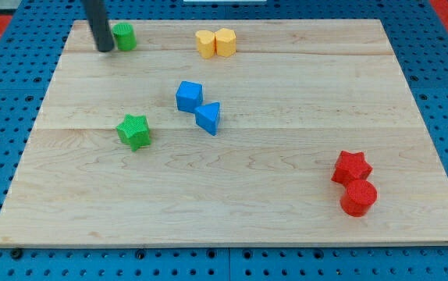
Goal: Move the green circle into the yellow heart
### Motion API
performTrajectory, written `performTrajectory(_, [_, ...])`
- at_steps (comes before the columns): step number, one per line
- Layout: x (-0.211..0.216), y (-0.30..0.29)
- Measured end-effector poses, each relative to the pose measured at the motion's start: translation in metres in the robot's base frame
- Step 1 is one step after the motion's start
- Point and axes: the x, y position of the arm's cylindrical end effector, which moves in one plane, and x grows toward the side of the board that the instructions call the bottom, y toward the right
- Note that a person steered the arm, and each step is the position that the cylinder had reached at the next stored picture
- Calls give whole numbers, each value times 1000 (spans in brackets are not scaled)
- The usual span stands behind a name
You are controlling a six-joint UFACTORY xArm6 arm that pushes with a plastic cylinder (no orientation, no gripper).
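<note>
No writing or brand mark was readable anywhere, and nothing on the pale wooden board (232,195) served as a container. My tip (104,49) carried no claw, only the dark rod, whose upper length was cut off by the view's top edge. It rested at nine o'clock of the small green circle block (125,37), touching or nearly touching it; I could not tell which. At three o'clock from that, well apart, sat the yellow heart block (207,43), pressed against a yellow hexagon-like block (225,41). Near the middle lay a blue cube (189,97), a blue triangular block (208,118) and a green star block (134,131). At four o'clock sat a red star block (351,167) touching a red cylinder (358,197).
</note>
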Motion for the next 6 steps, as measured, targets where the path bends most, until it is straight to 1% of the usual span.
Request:
performTrajectory(1, [-34,-2])
performTrajectory(2, [-15,91])
performTrajectory(3, [-4,148])
performTrajectory(4, [8,84])
performTrajectory(6, [10,82])
